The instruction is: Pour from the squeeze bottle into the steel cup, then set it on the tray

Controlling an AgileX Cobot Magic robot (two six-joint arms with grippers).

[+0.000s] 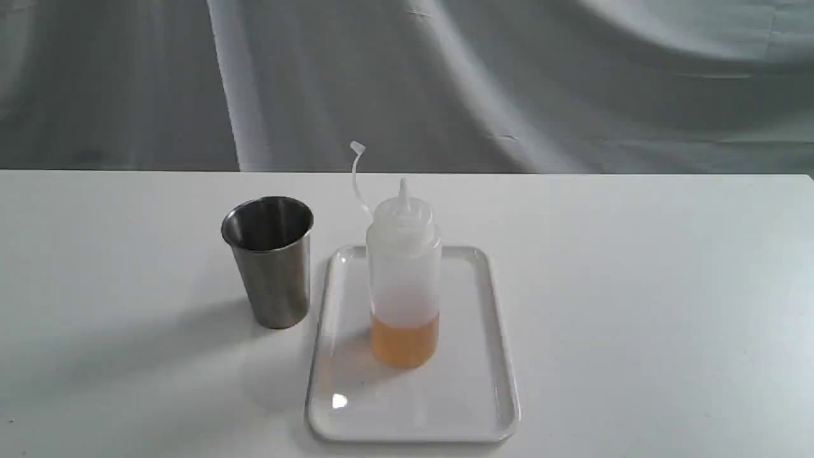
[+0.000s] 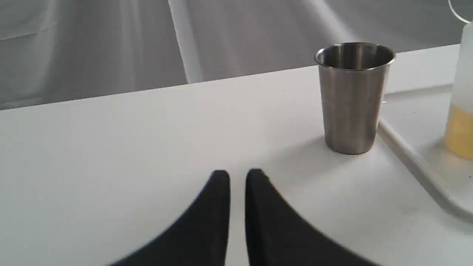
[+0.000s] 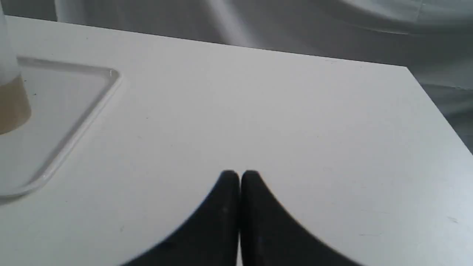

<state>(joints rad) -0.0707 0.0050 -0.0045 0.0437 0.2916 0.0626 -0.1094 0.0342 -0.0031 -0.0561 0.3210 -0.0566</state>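
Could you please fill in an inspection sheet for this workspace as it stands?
Surface: white table, bare apart from the job's things.
Job's things: squeeze bottle upright on the tray, cap off its nozzle, amber liquid in its lower part. The steel cup is upright on the table beside the tray, not on it; what it holds cannot be told.
Clutter: nothing seen.
Grippers: left pincer has a slim gap between its fingers and holds nothing, over bare table short of the cup. The right pincer is closed and empty, over bare table beside the tray.
Cables: nothing seen.
Surroundings: grey draped cloth behind the table.
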